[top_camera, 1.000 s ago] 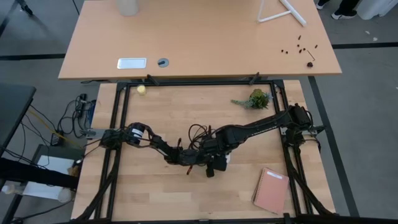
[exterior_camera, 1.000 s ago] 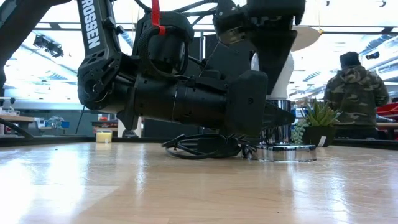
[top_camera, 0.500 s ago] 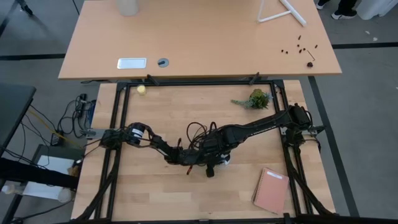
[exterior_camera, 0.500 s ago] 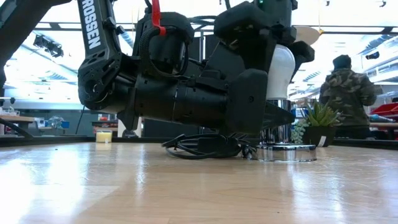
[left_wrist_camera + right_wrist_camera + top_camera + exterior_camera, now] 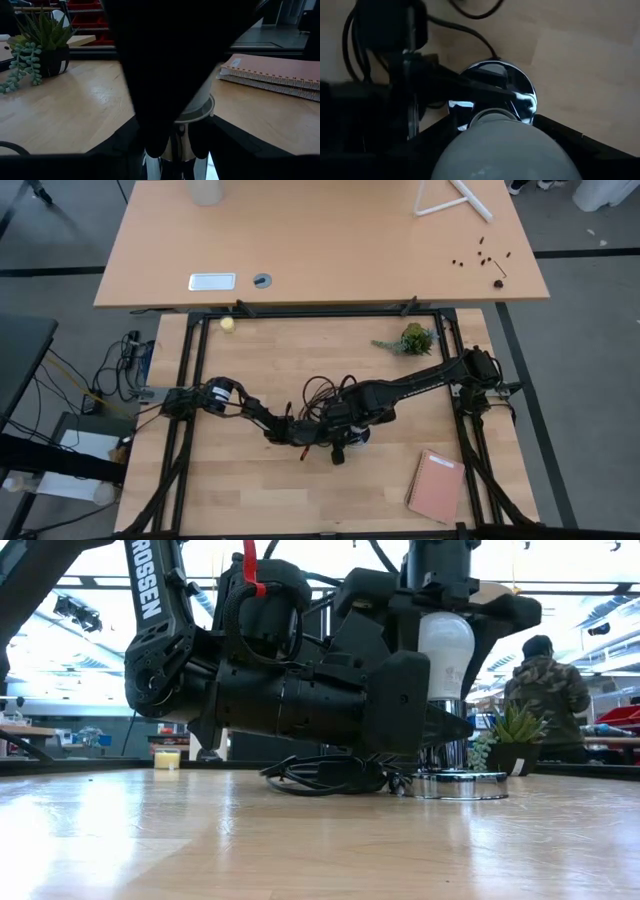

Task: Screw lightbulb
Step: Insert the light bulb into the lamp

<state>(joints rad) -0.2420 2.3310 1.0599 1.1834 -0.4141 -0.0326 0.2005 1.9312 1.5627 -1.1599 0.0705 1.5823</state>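
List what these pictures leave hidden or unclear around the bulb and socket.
- Bulb threads: the lightbulb stands over the socket disc, but in the low view the left gripper covers its screw base.
- High view: both arms cover the bulb and socket.
- Left wrist view: the right gripper fills the middle, hiding the bulb's top.
- Person: turned away in the low view.

Left end effector hides the lightbulb base

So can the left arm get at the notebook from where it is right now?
Probably not without letting go first. The left gripper sits low at the socket base under the lightbulb, the right gripper stands above it, and the notebook lies beyond both.
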